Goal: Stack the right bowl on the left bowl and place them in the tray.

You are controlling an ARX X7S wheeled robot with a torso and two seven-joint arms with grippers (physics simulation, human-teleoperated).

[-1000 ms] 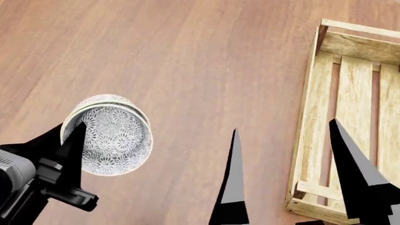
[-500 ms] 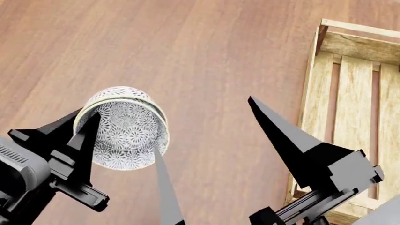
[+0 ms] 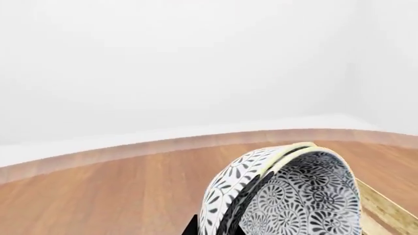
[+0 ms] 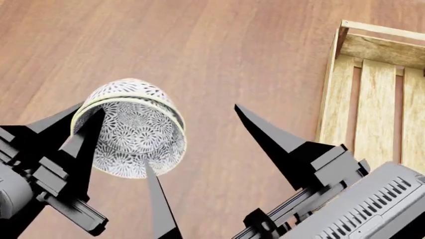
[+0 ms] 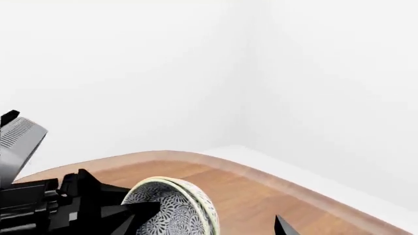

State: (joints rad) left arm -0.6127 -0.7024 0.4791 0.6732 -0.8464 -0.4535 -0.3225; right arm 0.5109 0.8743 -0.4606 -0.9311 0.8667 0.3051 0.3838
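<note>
Carry step: the left gripper [image 4: 86,127] fingers clamp the stacked bowls [image 4: 129,132], tilted at centre-left above the table [image 4: 219,55]; the right gripper [image 4: 192,149] fingers are spread wide; next, the slatted tray [image 4: 332,84] at right.

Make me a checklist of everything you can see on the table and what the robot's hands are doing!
Surface: brown wooden table, bare where visible.
Job's things: two patterned bowls, nested and tilted, held up by the left hand; wooden tray at the right, nothing seen in the visible part.
Clutter: nothing seen.
Hands: left hand shut on the bowls' rim; right hand open, its fingers spread, one beside the bowls.
Cables: nothing seen.
Surroundings: plain white walls.
</note>
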